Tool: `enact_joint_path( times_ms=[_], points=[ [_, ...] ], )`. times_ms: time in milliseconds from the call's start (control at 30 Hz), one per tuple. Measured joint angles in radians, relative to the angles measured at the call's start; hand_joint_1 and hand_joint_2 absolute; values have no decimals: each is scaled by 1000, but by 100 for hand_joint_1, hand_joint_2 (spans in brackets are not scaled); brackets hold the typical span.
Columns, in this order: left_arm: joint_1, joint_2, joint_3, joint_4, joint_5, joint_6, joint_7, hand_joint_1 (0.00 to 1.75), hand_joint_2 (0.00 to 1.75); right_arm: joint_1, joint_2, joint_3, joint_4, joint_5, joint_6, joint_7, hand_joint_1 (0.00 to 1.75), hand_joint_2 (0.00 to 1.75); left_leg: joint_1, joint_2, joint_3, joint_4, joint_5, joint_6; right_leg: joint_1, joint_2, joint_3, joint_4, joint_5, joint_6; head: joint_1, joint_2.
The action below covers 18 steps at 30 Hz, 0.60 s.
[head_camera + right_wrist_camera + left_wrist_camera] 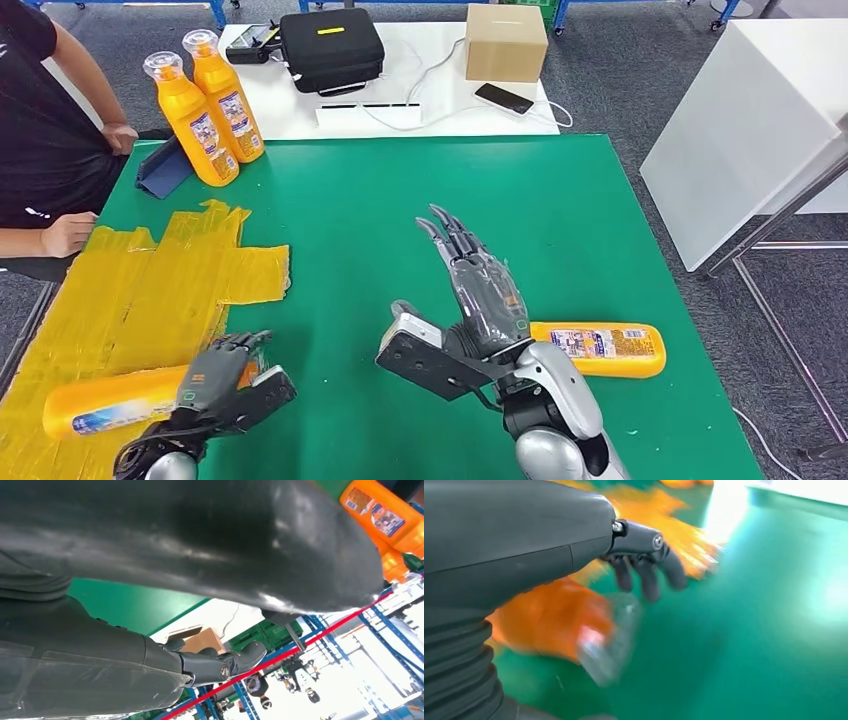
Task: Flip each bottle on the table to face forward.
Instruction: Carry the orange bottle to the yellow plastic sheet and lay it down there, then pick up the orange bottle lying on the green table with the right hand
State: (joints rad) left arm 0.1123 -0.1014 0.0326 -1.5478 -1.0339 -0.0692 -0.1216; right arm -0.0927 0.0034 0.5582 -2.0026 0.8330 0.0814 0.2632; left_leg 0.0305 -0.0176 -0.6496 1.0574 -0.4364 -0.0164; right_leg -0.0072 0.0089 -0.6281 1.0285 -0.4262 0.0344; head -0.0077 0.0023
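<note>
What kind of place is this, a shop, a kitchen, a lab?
Most likely a robot test lab or workshop. A green table is set with orange bottles, a black equipment case and a phone sit on a white table behind, and blue shelving stands beyond.

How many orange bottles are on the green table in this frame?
4. Two upright bottles stand together at the far left corner. One bottle lies on the yellow tape under the left hand. Another lies beside the right hand.

Head cam high, looks down; wrist cams close behind hands.
</note>
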Motion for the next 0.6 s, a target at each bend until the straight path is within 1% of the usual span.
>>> enact_joint_path(
  times_ms=[167, 267, 400, 500, 600],
  points=[
    [23, -1, -29, -21, 106, -9, -26, 0, 0, 6, -10, -6, -4, -2, 0, -1, 0, 0, 0, 0, 0, 0, 0, 1, 0, 0, 0, 0, 1, 1, 0, 0],
    [37, -13, -24, -46, 232, -13, -73, 0, 0, 24, -23, -12, -4, 6, -1, -18, 0, 0, 0, 0, 0, 0, 1, 1, 0, 0, 0, 0, 0, 1, 0, 0],
    [63, -59, 20, -113, 433, -54, -128, 0, 0, 82, -55, -28, -4, 49, -6, -62, 0, 175, 0, 0, -1, 0, 0, 1, 0, 0, 0, 0, 0, 1, 0, 0],
    [80, -98, 66, -197, 608, -101, -148, 0, 0, 134, -74, -40, -15, 101, -3, -71, 0, 175, 0, 0, -1, 0, -1, 2, 0, 0, 0, 0, 0, 1, 0, 0],
    [98, -127, 120, -289, 780, -146, -163, 0, 0, 188, -92, -47, -43, 144, 6, -72, 0, 175, 0, 0, -1, 0, -2, 2, 0, 0, -1, 0, 0, 1, 0, 0]
  ],
)
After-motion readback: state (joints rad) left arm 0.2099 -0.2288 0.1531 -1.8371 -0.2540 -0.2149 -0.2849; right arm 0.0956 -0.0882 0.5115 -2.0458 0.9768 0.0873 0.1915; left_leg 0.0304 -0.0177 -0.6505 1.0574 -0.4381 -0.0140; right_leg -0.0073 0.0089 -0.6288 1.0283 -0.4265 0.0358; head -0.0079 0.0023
